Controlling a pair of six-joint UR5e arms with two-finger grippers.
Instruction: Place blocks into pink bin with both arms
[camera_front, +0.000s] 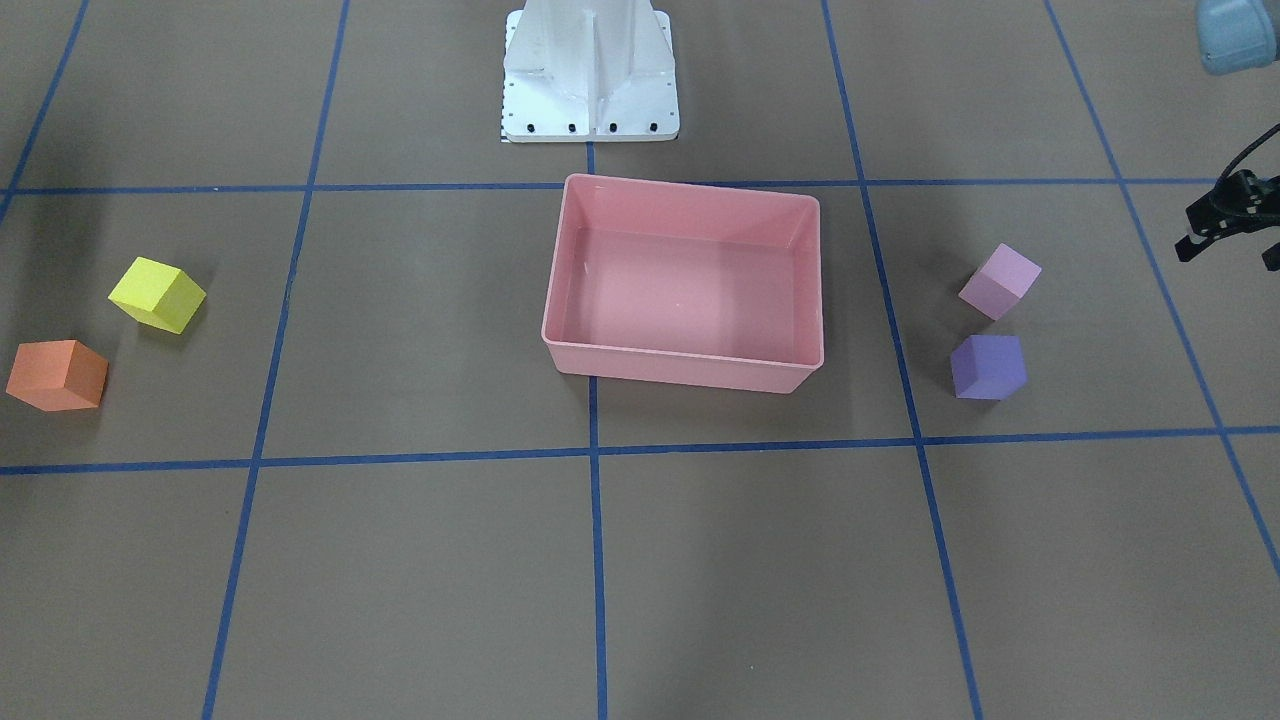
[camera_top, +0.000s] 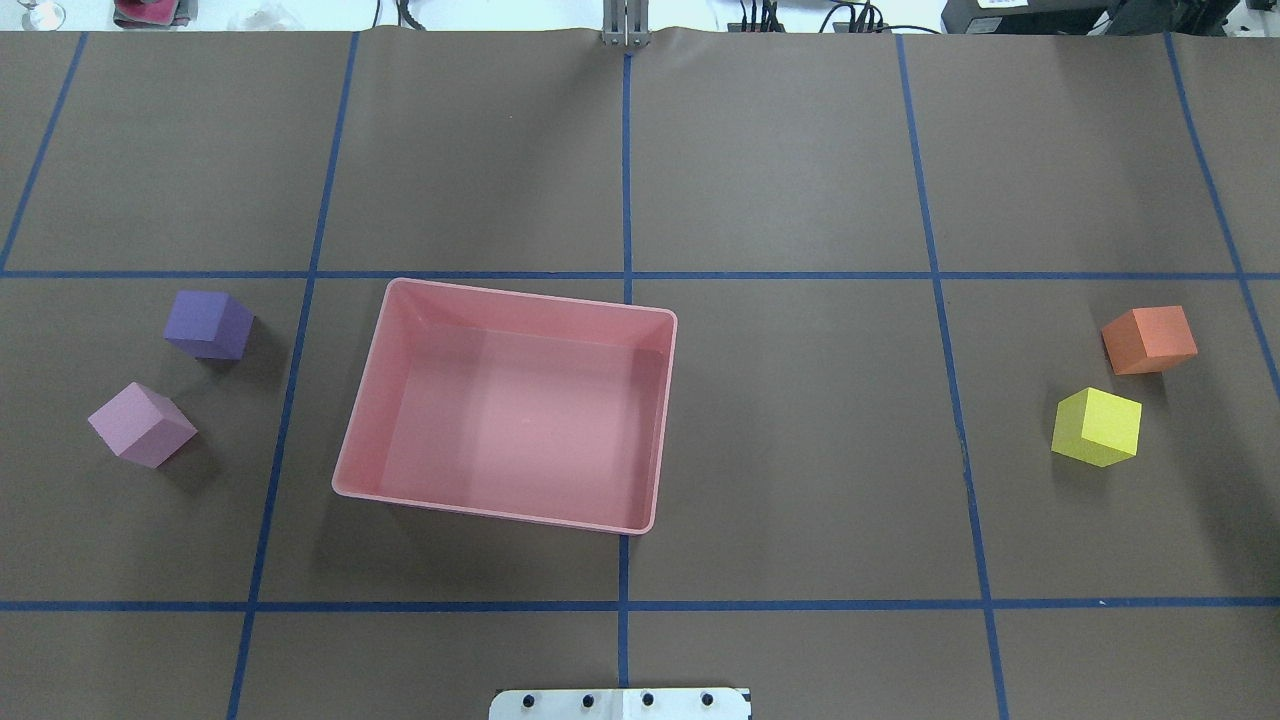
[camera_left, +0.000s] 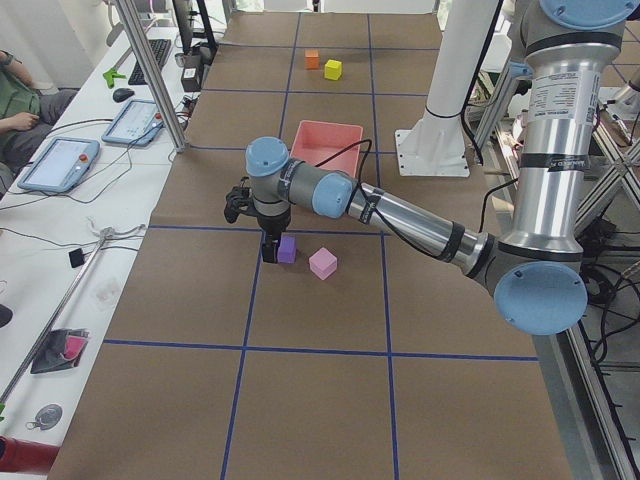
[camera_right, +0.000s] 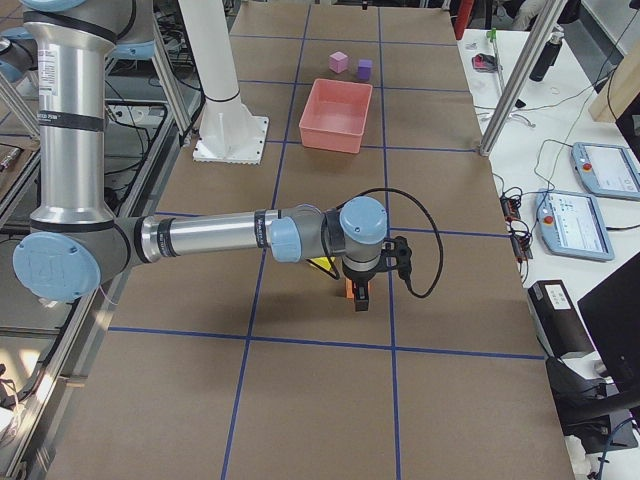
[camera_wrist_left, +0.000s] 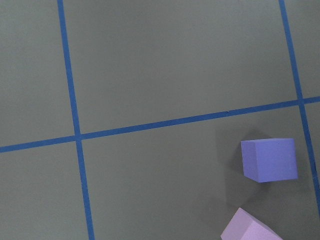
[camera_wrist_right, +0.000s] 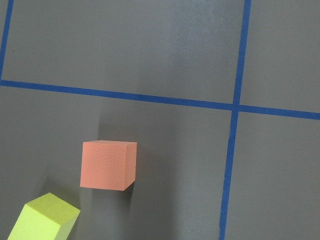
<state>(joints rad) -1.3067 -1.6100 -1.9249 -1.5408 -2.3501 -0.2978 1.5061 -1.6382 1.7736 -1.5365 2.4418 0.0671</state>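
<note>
Overhead cam above robot base (camera_top: 620, 703), front cam opposite, mirrored; both share pink bin (camera_top: 520, 420) mid-frame. Side cams view table (camera_left: 320, 400) from ends. Wrist cams close, straight down: purple block (camera_wrist_left: 269, 160), orange block (camera_wrist_right: 107, 165).

Bin (camera_top: 368, 420) sits mid-bench (camera_top: 800, 450), slightly L of centre line, ahead of pedestal (camera_front: 590, 70). L of bin: L-near block (camera_top: 142, 425) and L-far block (camera_top: 208, 323), close but apart. Well R of bin: R-near block (camera_top: 1097, 427), R-far block (camera_top: 1150, 340), likewise apart.
</note>
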